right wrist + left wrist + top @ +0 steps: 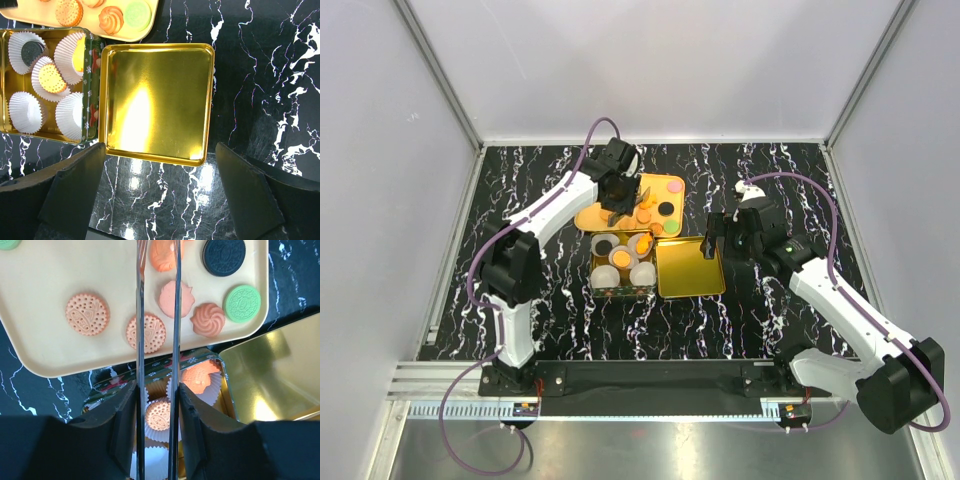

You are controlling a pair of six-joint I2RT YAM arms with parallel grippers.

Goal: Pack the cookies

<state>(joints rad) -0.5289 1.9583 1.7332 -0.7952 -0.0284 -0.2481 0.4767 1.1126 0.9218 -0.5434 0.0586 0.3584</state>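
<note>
Cookies lie on a cream tray (40, 280): orange discs (87, 314), a swirl (207, 320), a green one (242, 303) and a black one (224, 256). My left gripper (157, 390) (618, 190) is shut on metal tongs (140, 315) that reach over the tray; their tips are out of view. The open tin (92, 75) (620, 262) holds white paper cups, with two orange cookies (51, 77) and a black cookie (31, 48) in three of them. My right gripper (160, 147) (710, 240) is open and empty above the gold lid (155, 100).
The gold lid (690, 268) lies upside down right of the tin, touching it. The tray (595, 215) sits just behind both. The black marbled table (800, 200) has white walls on three sides.
</note>
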